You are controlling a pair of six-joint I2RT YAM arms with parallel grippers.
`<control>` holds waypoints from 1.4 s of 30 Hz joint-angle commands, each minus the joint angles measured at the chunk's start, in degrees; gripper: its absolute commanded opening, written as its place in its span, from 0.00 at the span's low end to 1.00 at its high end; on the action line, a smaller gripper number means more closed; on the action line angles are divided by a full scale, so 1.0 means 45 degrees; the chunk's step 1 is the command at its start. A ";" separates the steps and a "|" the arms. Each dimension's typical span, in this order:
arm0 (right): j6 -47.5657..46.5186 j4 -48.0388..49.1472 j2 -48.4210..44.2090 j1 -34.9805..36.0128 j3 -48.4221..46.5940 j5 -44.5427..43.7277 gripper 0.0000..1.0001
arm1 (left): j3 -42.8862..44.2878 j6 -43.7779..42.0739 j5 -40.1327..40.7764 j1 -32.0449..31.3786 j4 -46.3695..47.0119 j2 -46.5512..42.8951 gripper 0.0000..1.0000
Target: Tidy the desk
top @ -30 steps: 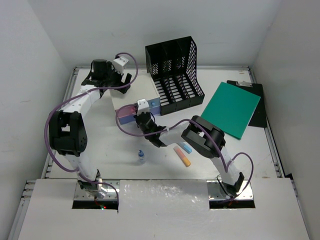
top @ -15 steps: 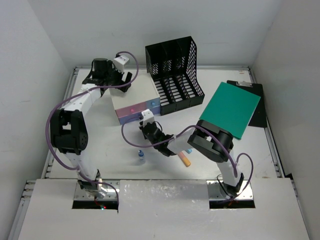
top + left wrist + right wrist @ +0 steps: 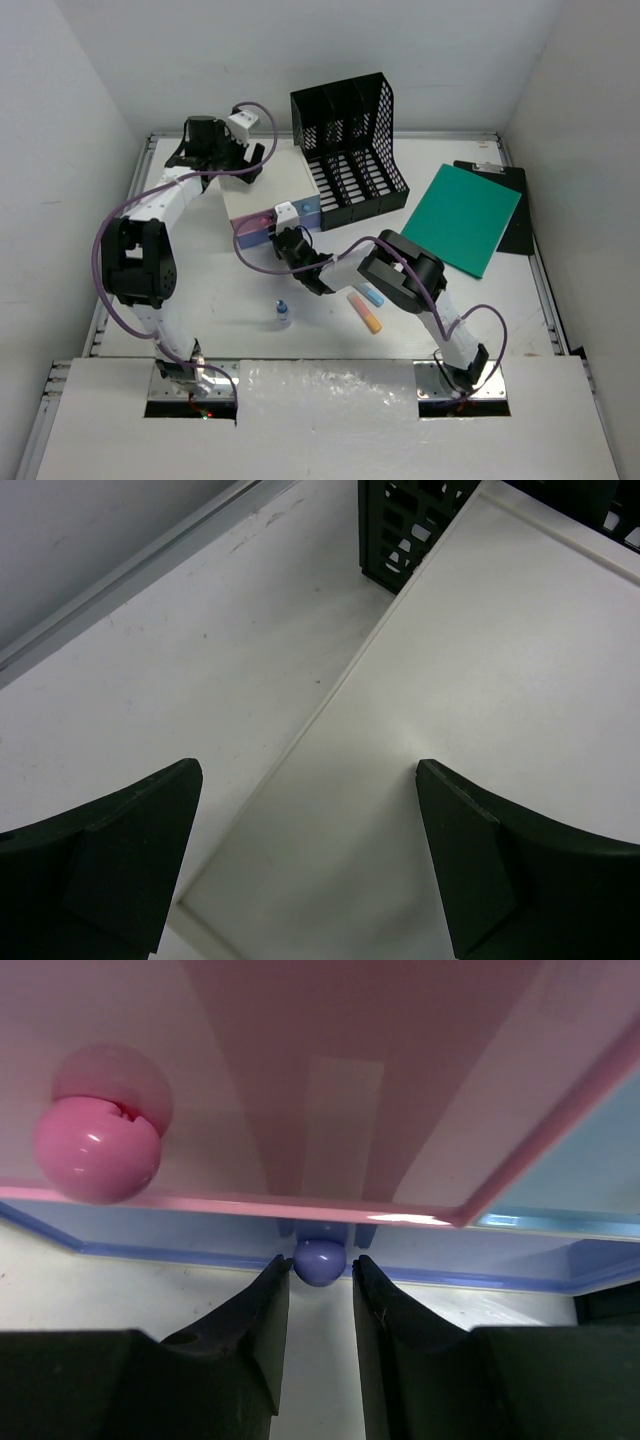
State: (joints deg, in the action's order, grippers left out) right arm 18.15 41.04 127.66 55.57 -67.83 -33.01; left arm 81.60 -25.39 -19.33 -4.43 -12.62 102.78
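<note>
Nearest the arm bases, a small bottle (image 3: 283, 317) with a blue cap is seen standing on the counter (image 3: 225, 280), the broad white surface with pale rails at its edges on which everything else is carried. To the right of the bottle, an orange marker (image 3: 368, 318) and a short blue piece (image 3: 372, 296) are laid close together.

Beyond them, the right fingers (image 3: 255, 1330) are closing on the small blue-violet knob (image 3: 320, 1260) at the front of the drawer box (image 3: 270, 190), one finger being held at each side of it. A pink drawer front (image 3: 350, 1060) with a round pink knob (image 3: 95, 1150) is shown just above that knob.

Farther back, the left fingers (image 3: 120, 860) are held released and spread wide above the box's white top, near its edge. A black mesh file rack (image 3: 350, 130) is set just beside the box on its right. At the far right, a green folder (image 3: 462, 218) is laid over a black clipboard (image 3: 515, 215).
</note>
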 commanded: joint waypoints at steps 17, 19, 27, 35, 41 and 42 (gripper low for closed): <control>-0.0440 0.0451 0.0187 0.0053 -0.1215 -0.0964 0.20 | -0.0087 -0.0374 0.0527 0.0046 -0.1218 0.0851 0.87; -0.0479 0.0451 0.0167 0.0053 -0.1234 -0.1042 0.17 | -0.0087 -0.0374 0.0527 0.0046 -0.1218 0.0890 0.87; -0.0518 0.0587 0.0050 0.0053 -0.1079 -0.1140 0.00 | -0.0107 -0.0335 0.0507 0.0046 -0.1218 0.0987 0.87; -0.0674 0.1661 -0.0418 0.0267 0.0188 -0.1081 0.00 | -0.0107 -0.0296 0.0546 0.0046 -0.1121 0.1007 0.87; -0.0772 0.2520 -0.0809 0.0599 0.1225 -0.1296 0.00 | -0.0068 -0.0257 0.0566 0.0046 -0.1101 0.1066 0.87; -0.0772 0.2599 -0.0945 0.0639 0.1362 -0.1296 0.00 | -0.0068 -0.0257 0.0566 0.0046 -0.1101 0.1066 0.87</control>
State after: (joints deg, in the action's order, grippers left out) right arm 15.14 47.81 127.48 57.52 -63.48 -36.77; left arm 82.28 -25.15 -19.44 -4.43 -11.42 103.79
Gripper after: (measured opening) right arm 0.195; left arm 0.870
